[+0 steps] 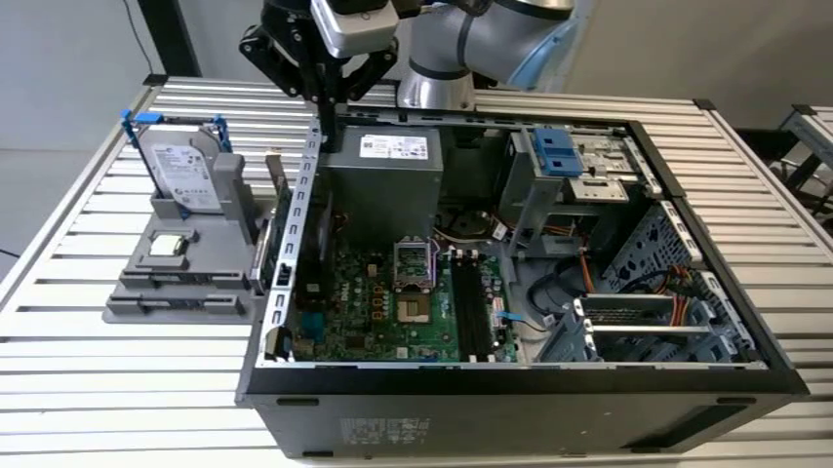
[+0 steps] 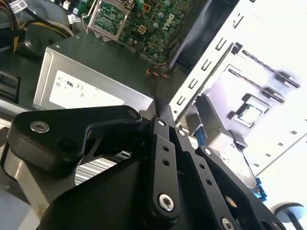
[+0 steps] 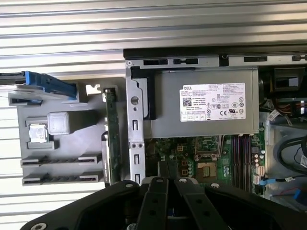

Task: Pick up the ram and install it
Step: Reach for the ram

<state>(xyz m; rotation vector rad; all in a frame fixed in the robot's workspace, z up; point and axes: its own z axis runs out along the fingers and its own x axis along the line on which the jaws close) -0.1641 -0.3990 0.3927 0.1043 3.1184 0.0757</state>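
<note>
Hovering above the case wall (image 3: 135, 139), the gripper (image 3: 168, 167) has jaws pinched together, empty. The ram (image 3: 112, 136) stands just beyond them in the grey holder (image 3: 72, 148), lower edge hidden.

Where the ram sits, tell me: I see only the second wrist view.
Observer: In the first wrist view the ram stands on edge in the grey holder, just outside the case wall.
Operator: Place the gripper for me.
Observer: In the exterior view the gripper hangs beside the power supply, over the far end of the case wall and apart from the ram.
Operator: Report the slots.
Observer: The long black slots on the motherboard appear to hold no stick.
</note>
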